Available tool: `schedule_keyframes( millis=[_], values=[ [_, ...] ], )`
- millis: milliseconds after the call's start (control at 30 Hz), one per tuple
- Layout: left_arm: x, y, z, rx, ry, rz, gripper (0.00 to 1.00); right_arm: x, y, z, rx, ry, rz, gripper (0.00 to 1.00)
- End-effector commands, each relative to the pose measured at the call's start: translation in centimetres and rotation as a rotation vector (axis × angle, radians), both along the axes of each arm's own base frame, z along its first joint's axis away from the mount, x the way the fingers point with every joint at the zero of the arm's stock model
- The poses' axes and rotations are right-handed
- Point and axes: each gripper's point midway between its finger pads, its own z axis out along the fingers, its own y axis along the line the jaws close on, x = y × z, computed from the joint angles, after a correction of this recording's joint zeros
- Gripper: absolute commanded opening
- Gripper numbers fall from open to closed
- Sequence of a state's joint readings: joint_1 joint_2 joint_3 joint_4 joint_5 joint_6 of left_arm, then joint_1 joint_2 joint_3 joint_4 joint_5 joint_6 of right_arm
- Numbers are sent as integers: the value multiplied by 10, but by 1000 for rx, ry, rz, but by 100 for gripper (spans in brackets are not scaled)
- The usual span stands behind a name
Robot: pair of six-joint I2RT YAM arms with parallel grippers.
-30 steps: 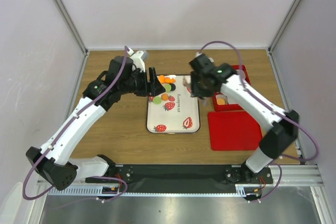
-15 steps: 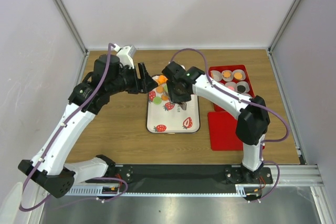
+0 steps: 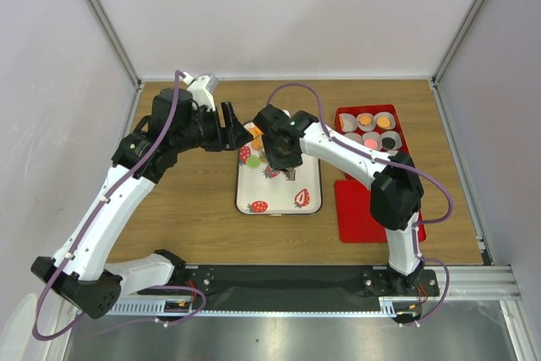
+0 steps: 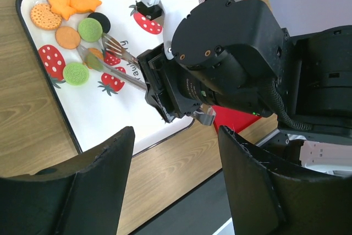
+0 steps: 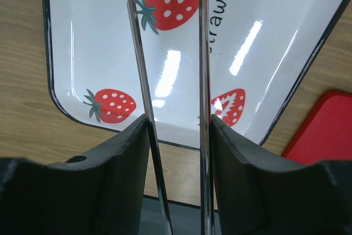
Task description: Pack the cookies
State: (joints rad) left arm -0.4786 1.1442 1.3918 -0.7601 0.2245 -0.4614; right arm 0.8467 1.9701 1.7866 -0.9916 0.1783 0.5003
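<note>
Over the far left corner of the strawberry-printed tray (image 3: 287,196), the right gripper (image 5: 177,124) is clenching a pair of metal tongs (image 4: 124,56) between its fingers, and the tong tips are spreading apart above the loose cookies (image 4: 89,29). Those orange, green and black cookies are lying clustered in that far left corner of the tray. Whether a tip is touching one cannot be told. At the tray's far left edge, the left gripper (image 4: 175,136) is hovering released, its jaws standing wide apart. To the right, more cookies are sitting in white paper cups (image 3: 348,121) inside a red box (image 3: 341,112), and a red lid (image 3: 355,217) is lying flat nearer the arms.
</note>
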Motion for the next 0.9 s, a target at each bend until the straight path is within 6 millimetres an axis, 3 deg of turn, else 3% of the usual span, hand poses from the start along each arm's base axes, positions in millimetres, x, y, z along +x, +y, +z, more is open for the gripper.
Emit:
schedule_keyframes(
  millis=[0,433,733,867],
  values=[
    [4,-2,4,-11,-25,-21,69,6,10,15,14,-45,13,50],
    [4,-1,-2,-5,-14,-30,68,-6,0,5,-120,-20,35,48],
    [6,-3,-2,-10,-13,-35,68,-13,0,13,-163,-7,65,45],
    [6,-3,-1,-14,-16,-37,68,-14,1,18,-145,-4,76,53]
  ],
)
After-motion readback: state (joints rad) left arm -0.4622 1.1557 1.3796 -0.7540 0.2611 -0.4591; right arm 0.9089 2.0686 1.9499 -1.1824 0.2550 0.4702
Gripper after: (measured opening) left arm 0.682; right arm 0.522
